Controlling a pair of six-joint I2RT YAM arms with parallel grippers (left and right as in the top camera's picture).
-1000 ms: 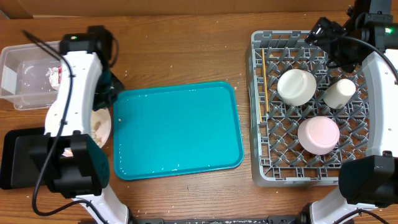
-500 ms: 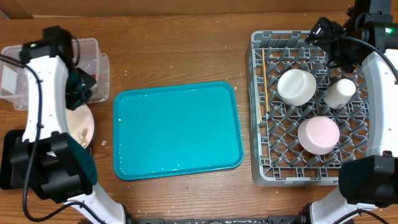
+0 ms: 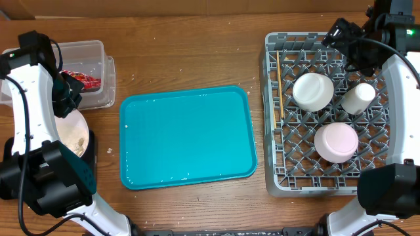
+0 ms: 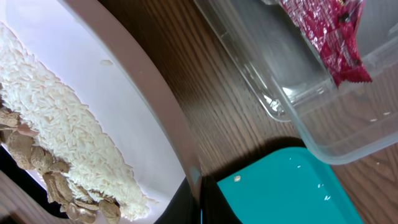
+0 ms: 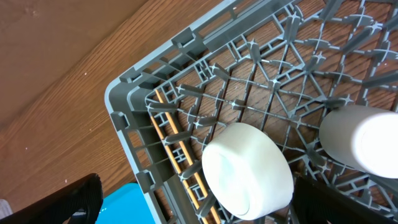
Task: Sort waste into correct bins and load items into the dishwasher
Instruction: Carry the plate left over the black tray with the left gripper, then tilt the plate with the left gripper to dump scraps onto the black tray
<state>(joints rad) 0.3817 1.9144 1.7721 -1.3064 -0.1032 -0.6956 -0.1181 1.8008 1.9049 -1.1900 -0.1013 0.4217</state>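
Note:
My left gripper (image 3: 67, 105) is shut on the rim of the white flat plate (image 3: 71, 134), which holds pale rice and brown food scraps (image 4: 59, 140). In the left wrist view the fingers (image 4: 199, 202) pinch the plate's edge (image 4: 143, 93). The plate hangs tilted beside a black tray edge (image 3: 91, 145); the rest of that tray is hidden by my arm. The clear tub (image 3: 92, 65) holds the red-and-white wrapper (image 3: 83, 80). My right gripper (image 3: 346, 34) is open and empty over the far edge of the grey dish rack (image 3: 272, 131).
The teal tray (image 3: 187, 137) lies mid-table, its corner (image 4: 292, 193) just beside the plate. The rack holds an upturned white bowl, an upturned pink bowl, a white cup (image 3: 358, 98) and chopsticks (image 3: 278, 85) along its left side. The clear tub's wall (image 4: 323, 130) is close to the plate.
My left arm has swung left with the plate, from the teal tray's left edge toward the table's left side. The clear tub and wrapper are now partly uncovered. The right arm has not moved.

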